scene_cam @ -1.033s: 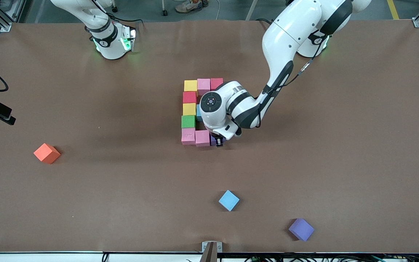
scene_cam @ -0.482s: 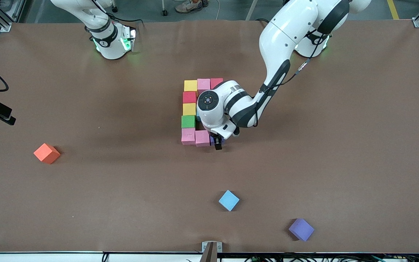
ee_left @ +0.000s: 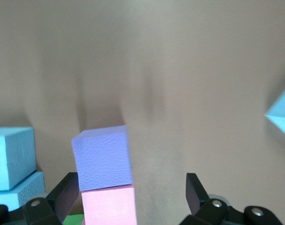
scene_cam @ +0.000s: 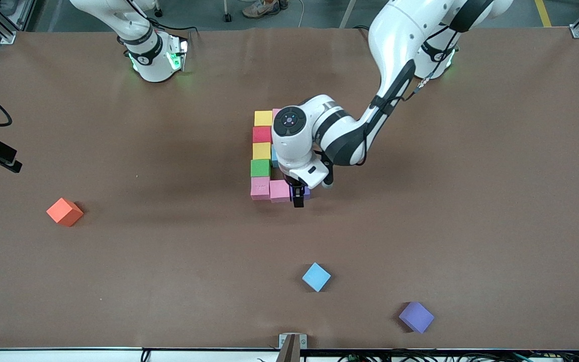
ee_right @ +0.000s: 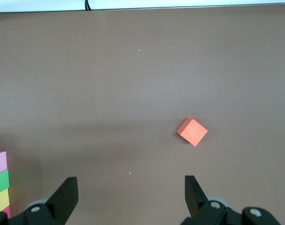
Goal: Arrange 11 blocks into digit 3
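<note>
A column of blocks runs yellow (scene_cam: 263,118), red (scene_cam: 262,134), yellow (scene_cam: 262,151), green (scene_cam: 260,167), pink (scene_cam: 260,188). A second pink cube (scene_cam: 280,191) and a purple cube (scene_cam: 306,193) extend the bar nearest the front camera. My left gripper (scene_cam: 298,199) hangs open just over that purple cube (ee_left: 103,159), which lies beside one finger (ee_left: 66,193) and is not gripped. The left wrist hides the rest of the figure; two light blue cubes (ee_left: 11,157) show in the left wrist view. My right gripper (ee_right: 130,192) is open and empty, waiting high near its base.
A loose light blue cube (scene_cam: 316,276) and a loose purple cube (scene_cam: 416,317) lie nearer the front camera. An orange cube (scene_cam: 65,211) sits toward the right arm's end. The table's front edge (scene_cam: 289,348) runs close to the loose purple cube.
My left gripper has opened and let go of the purple cube at the end of the nearest bar. Its wrist has lifted and turned a little. The right arm has not moved.
</note>
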Tool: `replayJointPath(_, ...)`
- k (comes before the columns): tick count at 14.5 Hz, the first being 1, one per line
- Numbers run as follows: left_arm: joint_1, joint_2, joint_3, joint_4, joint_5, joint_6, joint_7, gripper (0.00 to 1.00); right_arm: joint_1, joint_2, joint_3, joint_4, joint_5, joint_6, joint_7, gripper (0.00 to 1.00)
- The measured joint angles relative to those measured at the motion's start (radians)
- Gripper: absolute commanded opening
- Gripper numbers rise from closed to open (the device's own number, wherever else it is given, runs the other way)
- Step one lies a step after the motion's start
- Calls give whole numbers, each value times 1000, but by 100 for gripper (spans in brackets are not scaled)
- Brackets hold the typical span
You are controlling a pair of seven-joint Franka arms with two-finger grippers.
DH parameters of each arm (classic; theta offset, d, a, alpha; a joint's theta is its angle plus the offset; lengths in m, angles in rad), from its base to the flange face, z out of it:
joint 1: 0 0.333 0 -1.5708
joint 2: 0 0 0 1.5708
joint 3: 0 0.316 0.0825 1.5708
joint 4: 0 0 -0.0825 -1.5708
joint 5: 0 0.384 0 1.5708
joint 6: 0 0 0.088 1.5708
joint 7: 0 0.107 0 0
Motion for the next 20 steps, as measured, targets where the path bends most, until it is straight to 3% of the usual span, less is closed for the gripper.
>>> replayJointPath(8,316,-165,9,-1,0,-49,548,100,1,-7,2,0,0,-1,-1,100)
replayJointPath(14,468,-285,6,-16,-17,-144,923,100,3,-7,3,-1,0,-1,-1,100)
replayJointPath(20,572,-560,7,-253,-123,-180,1343,100,23,-12,5,-1,-1,0,-2,100)
